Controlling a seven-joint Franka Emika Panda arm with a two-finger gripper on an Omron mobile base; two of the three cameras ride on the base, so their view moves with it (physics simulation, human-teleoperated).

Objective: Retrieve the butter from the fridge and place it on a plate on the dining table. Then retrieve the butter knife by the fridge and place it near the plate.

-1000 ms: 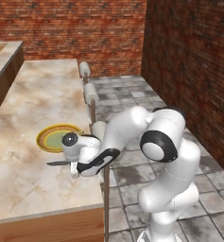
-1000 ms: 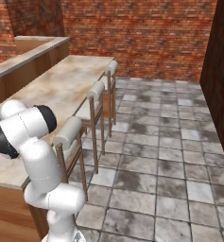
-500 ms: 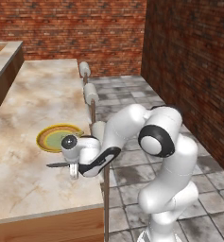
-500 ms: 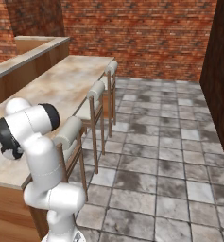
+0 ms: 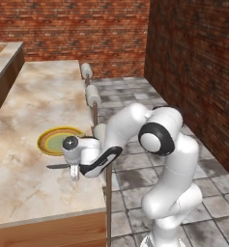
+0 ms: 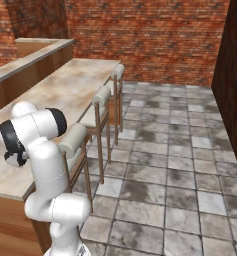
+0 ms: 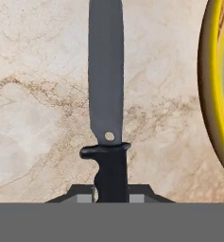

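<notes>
1. While the hand (image 5: 74,170) is clamped on its dark handle, the knife (image 7: 106,94) hangs low over the desk (image 5: 19,183), just beside the plate (image 5: 58,140).
2. Light, stiff and slim, it probably handles easily.
3. Gripping the handle looks right; the smooth blade could slip.

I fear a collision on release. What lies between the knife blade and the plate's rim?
Bare marbled tabletop alone separates butter knife from plate in the hand view.
</notes>
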